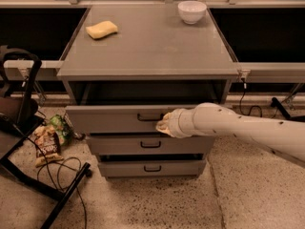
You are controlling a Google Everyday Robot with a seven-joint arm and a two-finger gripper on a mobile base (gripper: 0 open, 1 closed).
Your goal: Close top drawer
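Speckled terrazzo floor [157, 204] runs under a matte grey cabinet [147, 51] whose flat top carries a yellow sponge [101, 29] and a white bowl [192, 11]. Its top drawer [105, 119] stands pulled out, its front panel proud of the two lower drawers [150, 145], with a dark gap above it. My gripper [164, 124] sits against that panel just right of the black bar handle [148, 117]; whether it is apart or together I cannot tell. I judge the drawer a stiff, hard-faced box, fairly weighty but running on slides. It needs no grasp: a square push on the smooth panel near its centre should keep it from racking. Crinkly snack bags [47, 140] lie on the floor at left.
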